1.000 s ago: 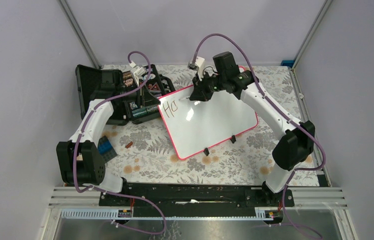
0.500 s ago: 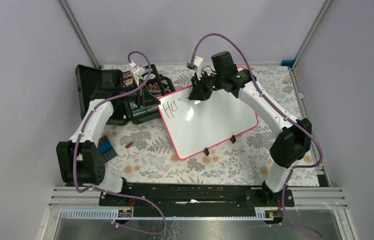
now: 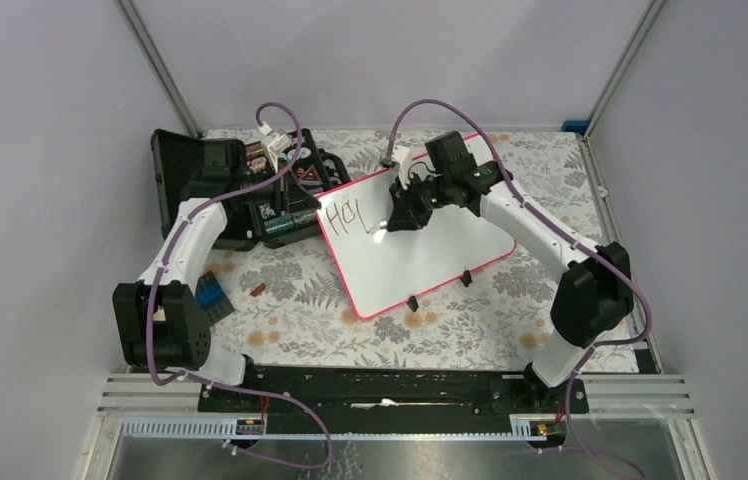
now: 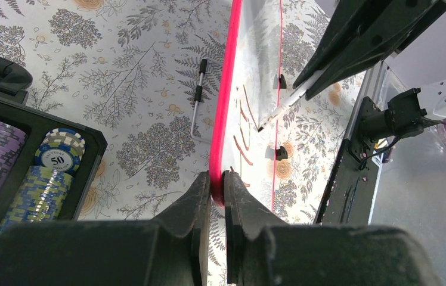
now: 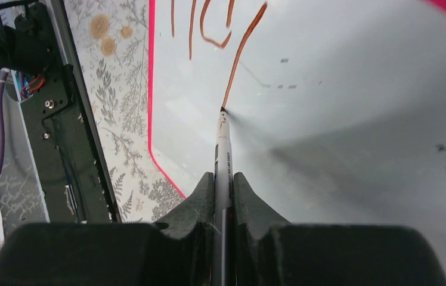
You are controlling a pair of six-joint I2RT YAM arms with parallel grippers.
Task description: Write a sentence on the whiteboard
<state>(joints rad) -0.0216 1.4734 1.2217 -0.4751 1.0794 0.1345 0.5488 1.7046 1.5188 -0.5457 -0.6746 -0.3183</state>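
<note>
1. Overhead, the whiteboard (image 3: 430, 250) sits askew at mid-bench. Its far-left corner carries the start of the sentence (image 3: 348, 215): "Ho" plus one downstroke.
2. Both wrist views show the marker (image 5: 223, 149) tip touching the board at the end of that stroke.
3. The left wrist view shows stacked poker chips (image 4: 58, 156) inside the black case (image 3: 172, 165) left of the board.
4. Left gripper (image 4: 216, 179): jaws almost closed, pinching the board's pink-red rim at its corner.
5. Right gripper (image 5: 223, 179): jaws clamped on the marker's barrel.
6. A floral cloth covers the bench (image 3: 290, 310), and plain grey walls enclose it.
</note>
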